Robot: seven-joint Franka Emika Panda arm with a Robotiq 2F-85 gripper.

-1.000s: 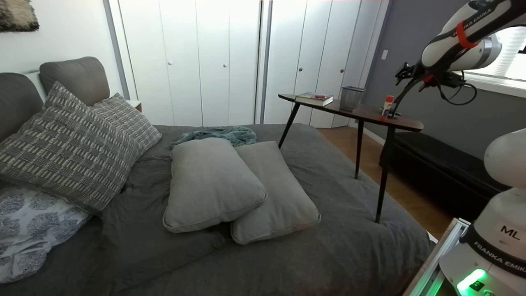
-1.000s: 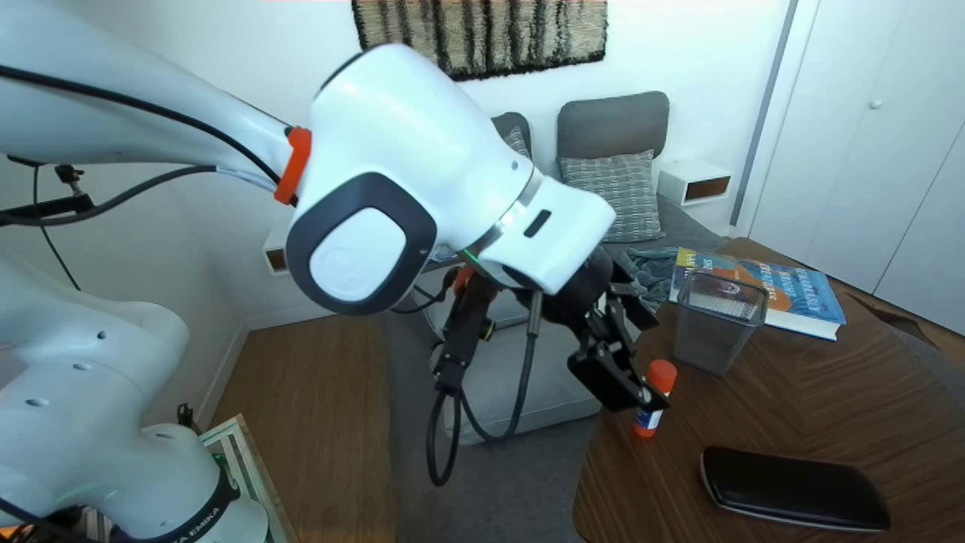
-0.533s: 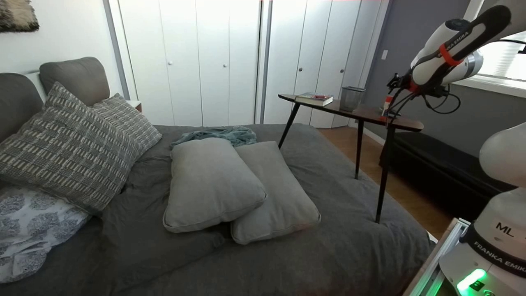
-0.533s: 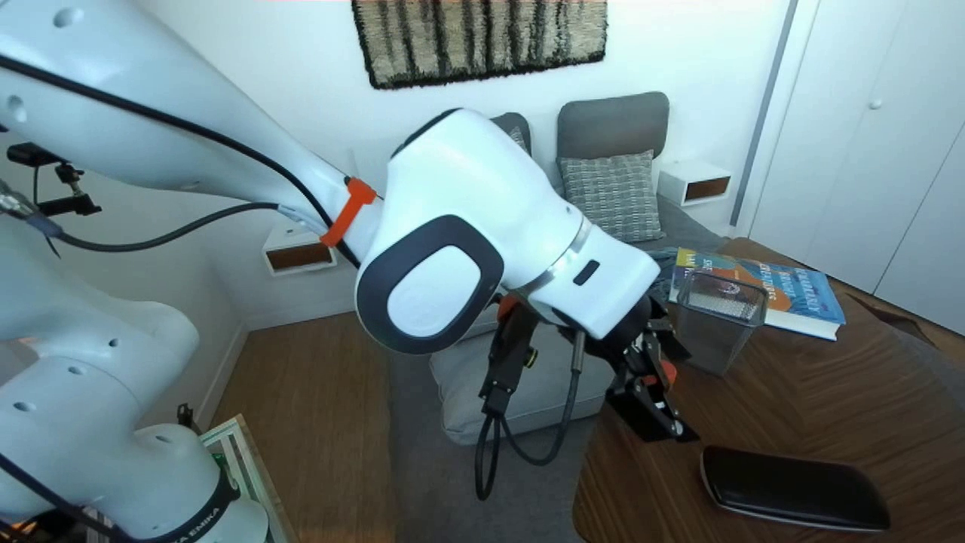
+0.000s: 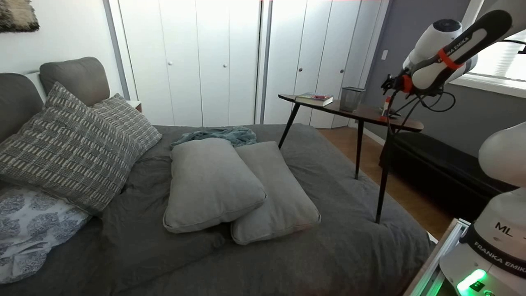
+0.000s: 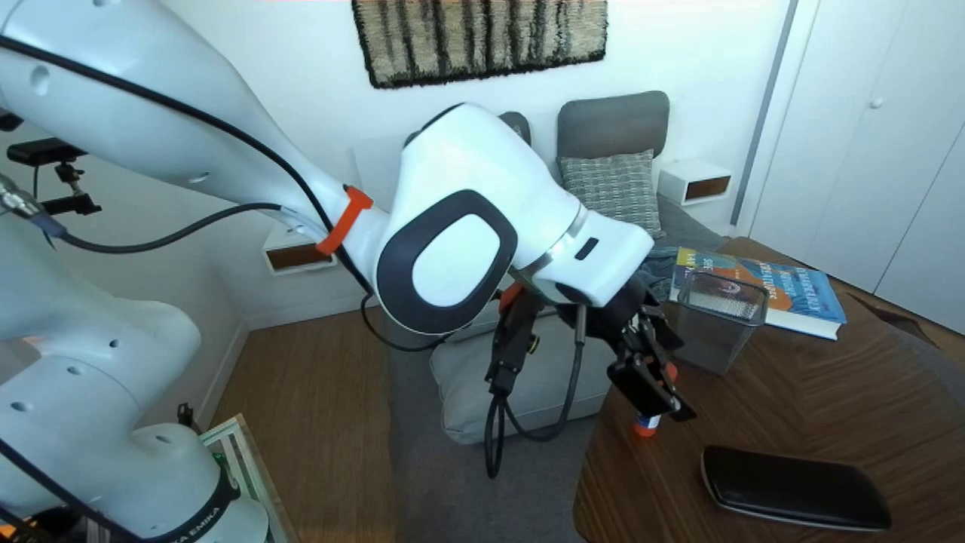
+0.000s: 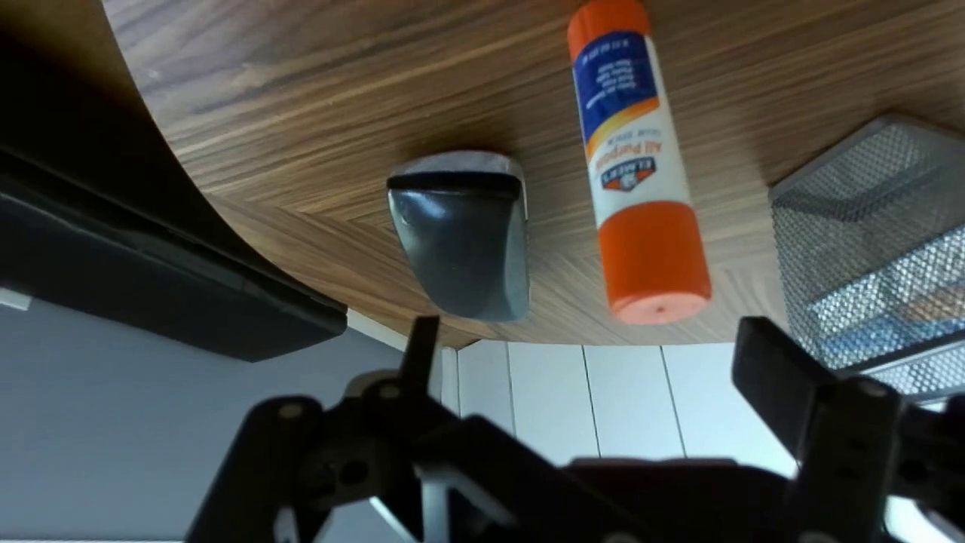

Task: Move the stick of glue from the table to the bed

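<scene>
The orange-capped glue stick [image 7: 637, 151] stands upright on the brown table [image 6: 814, 400], near its edge. In an exterior view the glue stick [image 6: 646, 426] is mostly hidden behind a gripper finger. The glue stick also shows in another exterior view [image 5: 385, 109], beside hanging cables. My gripper [image 7: 589, 332] is open and empty in the wrist view. The glue stick lies beyond the fingertips there, between the two fingers' lines and apart from them. In an exterior view the gripper [image 5: 385, 85] is above the tabletop. The dark grey bed [image 5: 328, 263] spreads below and beside the table.
A mesh cup [image 6: 712, 339] stands near the glue stick, with a thick book [image 6: 791, 290] behind it. A black case [image 6: 795, 489] lies on the table's other side of the glue stick. Two plain grey pillows [image 5: 213, 185] lie on the bed.
The gripper has moved left in the bed-wide exterior view and right, over the glue stick, in the other view; it came down. The glue stick has not moved.
</scene>
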